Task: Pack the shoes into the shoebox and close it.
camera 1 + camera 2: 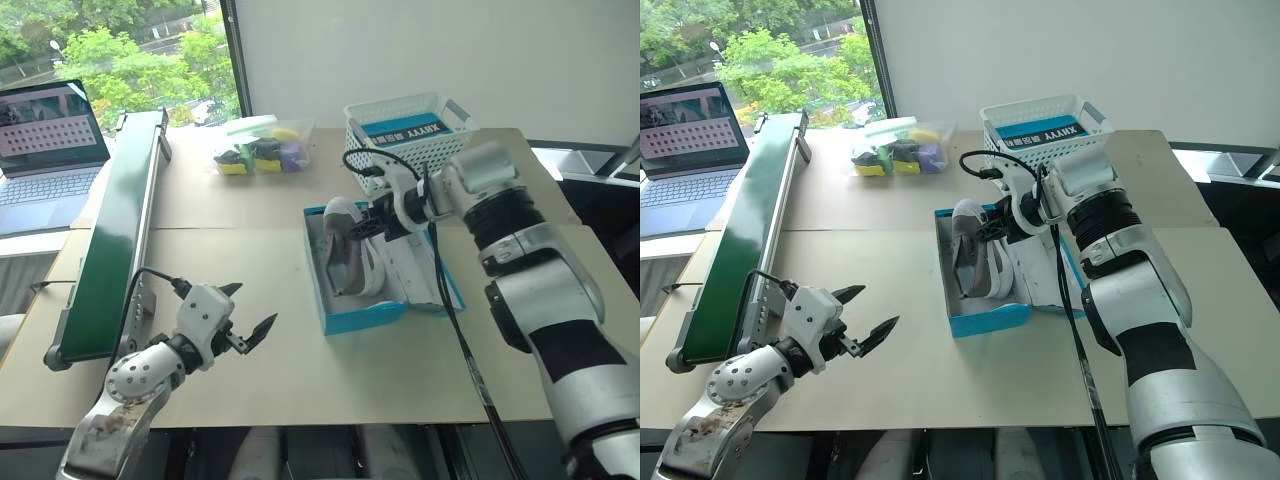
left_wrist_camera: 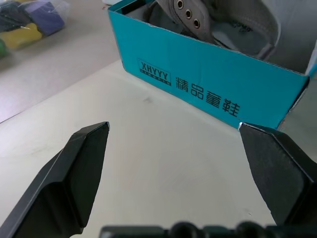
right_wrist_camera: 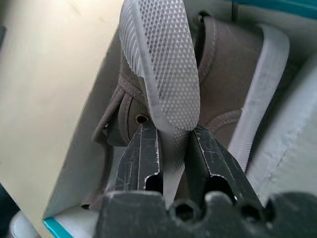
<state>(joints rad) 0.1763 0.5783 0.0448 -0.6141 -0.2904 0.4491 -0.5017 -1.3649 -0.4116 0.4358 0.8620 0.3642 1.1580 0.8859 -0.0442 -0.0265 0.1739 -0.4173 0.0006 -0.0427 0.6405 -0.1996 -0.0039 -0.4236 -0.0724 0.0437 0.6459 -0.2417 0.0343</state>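
Shoebox: the bright blue rectangular cardboard shoebox [image 1: 362, 316], white inside, stands open on the beige table [image 1: 260, 370]. Its long axis runs away from me, the long printed wall facing my left.
Shoe held: my right gripper [image 3: 174, 148] is clamped on the white patterned rubber sole of one grey-taupe low sneaker [image 1: 341, 228]. This sneaker is turned on edge over the box, lengthwise along it, upper facing my left, partly inside.
Second shoe: another grey-taupe sneaker [image 3: 233, 74] lies in the box beside the held one, along the same axis.
Left gripper: my left gripper [image 1: 243, 325] hangs over bare table near my left front, well apart from the box, fingers spread wide and carrying nothing, aimed toward the box's printed wall.
Behind box: a white lattice plastic basket [image 1: 405, 125] stands at the far side.
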